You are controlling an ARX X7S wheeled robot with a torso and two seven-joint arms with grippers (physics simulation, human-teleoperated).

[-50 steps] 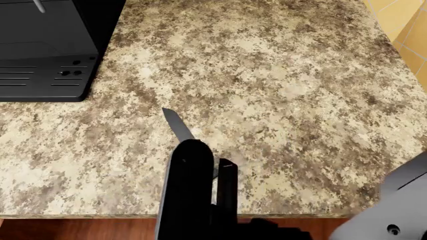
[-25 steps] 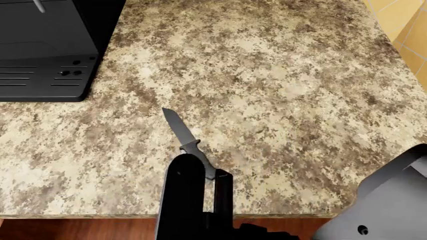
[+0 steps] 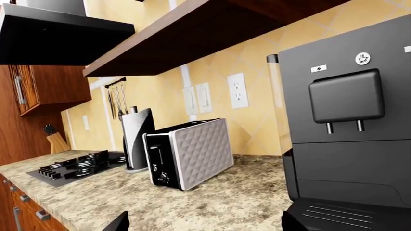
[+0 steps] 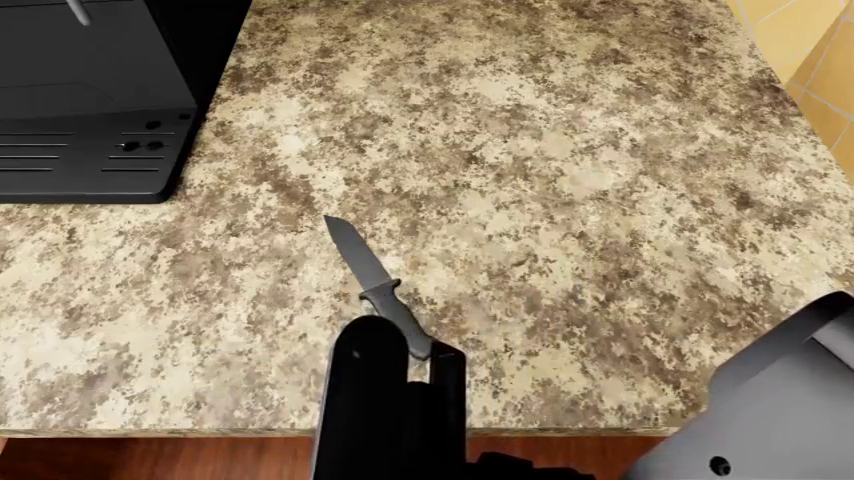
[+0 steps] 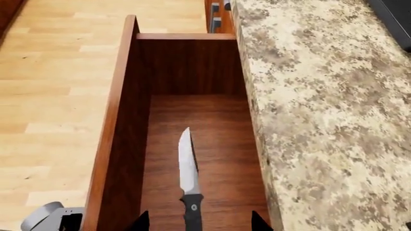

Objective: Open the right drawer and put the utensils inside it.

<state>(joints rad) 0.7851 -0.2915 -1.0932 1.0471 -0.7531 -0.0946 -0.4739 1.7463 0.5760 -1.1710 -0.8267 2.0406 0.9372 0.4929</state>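
Hovering over the open right drawer (image 5: 192, 120), right gripper (image 5: 196, 222) spread wide above one knife (image 5: 188, 173) inside. Second knife (image 4: 374, 285) sits near the counter (image 4: 561, 200) front edge; a sloppy grab could knock it off. Left gripper state: cannot tell.

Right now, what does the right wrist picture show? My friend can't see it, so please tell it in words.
A knife lies in the open drawer, its black handle below the right gripper's spread fingertips. The drawer's wooden inside looks bare apart from the knife. A speckled counter runs along one side of the drawer and a pale wood floor along the other.
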